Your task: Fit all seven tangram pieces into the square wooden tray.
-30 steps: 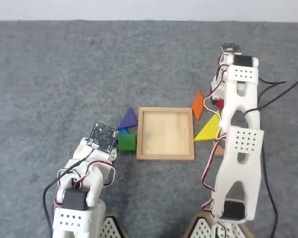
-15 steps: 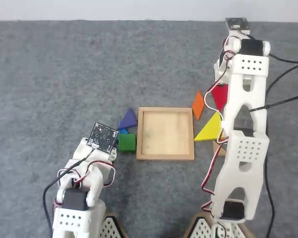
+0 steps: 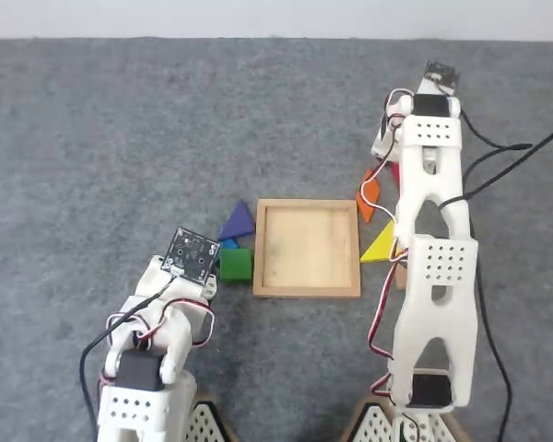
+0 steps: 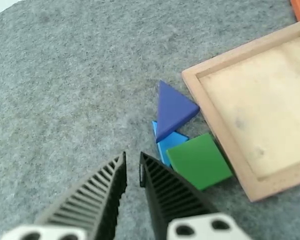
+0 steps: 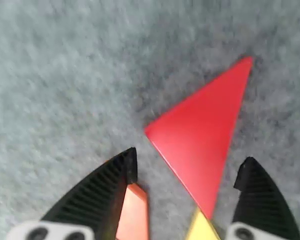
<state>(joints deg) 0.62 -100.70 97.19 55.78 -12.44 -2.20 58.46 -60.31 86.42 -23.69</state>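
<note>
Bright, even light lies over the grey worktop [image 3: 120,138]; shadows are faint and short, a thin dark line along the wooden tray [image 3: 307,291] and beneath the arms

Both arms are white printed plastic: left arm [image 3: 138,405], right arm [image 3: 440,267]. The flat shell plates carry grids of small round holes, with black servo blocks at the joints. Red, black and white cables [image 3: 384,318] loop along the links. A black square camera board [image 3: 193,255] has corner screws. The left gripper [image 4: 132,157] and right gripper [image 5: 190,157] have black ribbed fingers [image 4: 165,190] on white knuckles with dark screw holes.
</note>
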